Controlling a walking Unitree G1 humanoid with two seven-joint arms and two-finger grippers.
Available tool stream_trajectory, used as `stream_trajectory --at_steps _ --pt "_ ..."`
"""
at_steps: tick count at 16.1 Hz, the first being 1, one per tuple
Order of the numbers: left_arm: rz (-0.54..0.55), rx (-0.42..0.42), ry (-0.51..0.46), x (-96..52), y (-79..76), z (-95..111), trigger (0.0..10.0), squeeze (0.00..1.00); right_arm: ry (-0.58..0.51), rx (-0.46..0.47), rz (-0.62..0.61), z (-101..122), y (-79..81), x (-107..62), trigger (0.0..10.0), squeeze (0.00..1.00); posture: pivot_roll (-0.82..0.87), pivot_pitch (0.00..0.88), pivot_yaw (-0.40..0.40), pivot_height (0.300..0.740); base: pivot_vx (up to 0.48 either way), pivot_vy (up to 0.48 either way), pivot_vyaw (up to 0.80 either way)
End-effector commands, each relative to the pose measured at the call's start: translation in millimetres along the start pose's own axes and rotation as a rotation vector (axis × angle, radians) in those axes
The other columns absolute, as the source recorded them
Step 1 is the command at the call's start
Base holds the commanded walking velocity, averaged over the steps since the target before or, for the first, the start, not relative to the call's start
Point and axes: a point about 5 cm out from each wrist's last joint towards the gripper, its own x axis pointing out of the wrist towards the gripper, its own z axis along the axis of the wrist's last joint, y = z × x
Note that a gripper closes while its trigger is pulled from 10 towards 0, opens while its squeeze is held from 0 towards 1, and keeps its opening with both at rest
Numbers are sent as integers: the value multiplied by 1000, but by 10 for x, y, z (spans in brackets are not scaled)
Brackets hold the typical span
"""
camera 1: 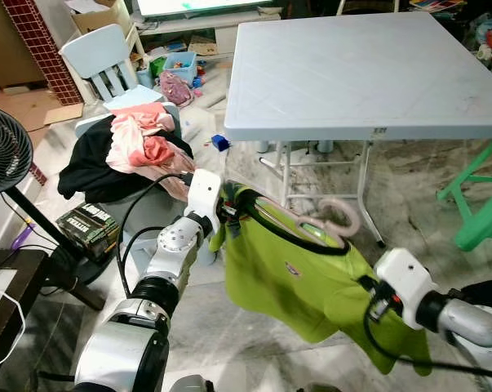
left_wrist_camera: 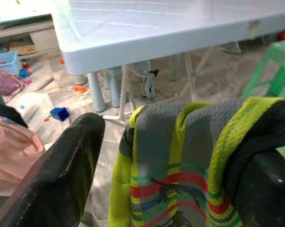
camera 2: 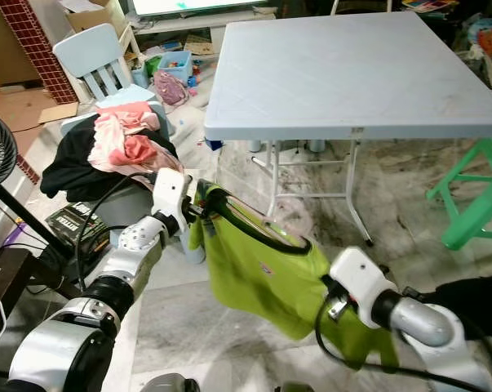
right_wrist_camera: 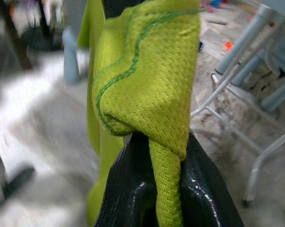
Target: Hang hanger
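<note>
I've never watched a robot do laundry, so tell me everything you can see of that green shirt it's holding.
The green shirt is lime-yellow mesh-like knit with a dark collar, a small chest badge and striped trim inside one shoulder. It hangs stretched between both arms in front of the white table, above the floor. The left gripper is open around one shoulder, the right gripper pinches a bunched fold at the other side. A pink hanger pokes out at the neck.
</note>
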Motion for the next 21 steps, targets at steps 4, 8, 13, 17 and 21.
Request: stream_trajectory --at_steps 4,8,13,17,21 --pt "49 -3 -38 -29 125 65 10000 1000 -179 120 126 428 328 81 10000 0 -164 0 90 740 0 0 0" --pt "-2 15 -55 -22 79 91 10000 1000 -248 121 123 654 319 120 10000 0 -167 0 91 740 0 0 0" --pt "-89 -6 -98 -16 -109 110 10000 1000 -326 121 66 904 361 269 10000 0 -161 0 85 740 0 0 0" --pt "-60 12 -106 -18 -132 119 10000 1000 -290 104 95 840 444 309 10000 0 -158 0 83 740 0 0 0" --pt "-64 -9 -139 -117 -16 110 10000 467 -247 116 20 745 264 295 10000 0 -155 0 79 740 0 0 0"
